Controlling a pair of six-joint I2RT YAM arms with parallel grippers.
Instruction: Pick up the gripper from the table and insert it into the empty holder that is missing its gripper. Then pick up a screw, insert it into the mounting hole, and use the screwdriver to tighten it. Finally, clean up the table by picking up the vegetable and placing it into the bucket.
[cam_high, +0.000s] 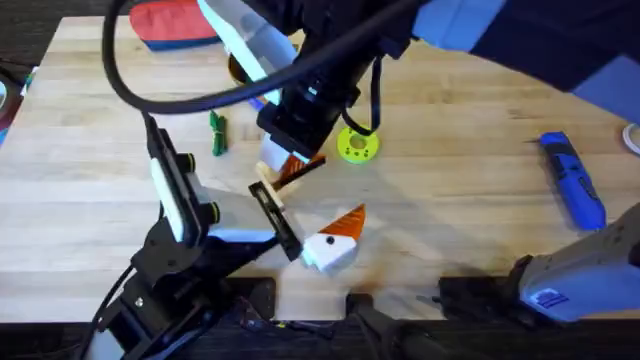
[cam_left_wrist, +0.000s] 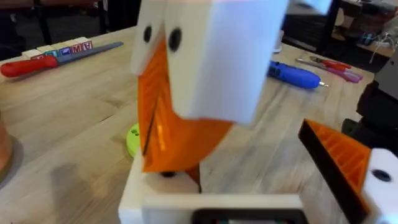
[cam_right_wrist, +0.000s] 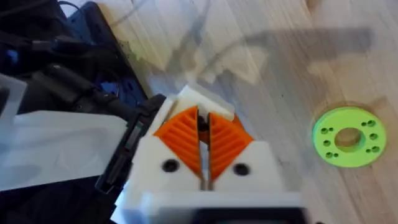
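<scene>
Reaching in from the 7 o'clock corner of the pale wooden table (cam_high: 470, 215), left gripper (cam_high: 308, 203) spread wide, nothing clamped: one white finger with a ribbed orange pad (cam_left_wrist: 341, 155) on one side, the small white plastic triangular holder (cam_left_wrist: 163, 186) on the other. Hanging over the white holder, right gripper (cam_right_wrist: 202, 134) on its dark arm from 2 o'clock, orange pads (cam_right_wrist: 180, 134) pressed almost together with just a thin dark slit left. Cannot tell whether anything sits in that slit, nor tell the small orange wedge-shaped gripper piece apart from the pads. Tips just at the white holder's pointed top. Lying just past that, at 3 o'clock of the right gripper, round yellow-green disc with holes (cam_high: 357, 146). Farther, at 10 o'clock, slim dark green toy vegetable (cam_high: 217, 133), flat and apart from both arms. Well off at 3 o'clock, thick blue cylindrical powered screwdriver (cam_high: 572, 180), untouched.
</scene>
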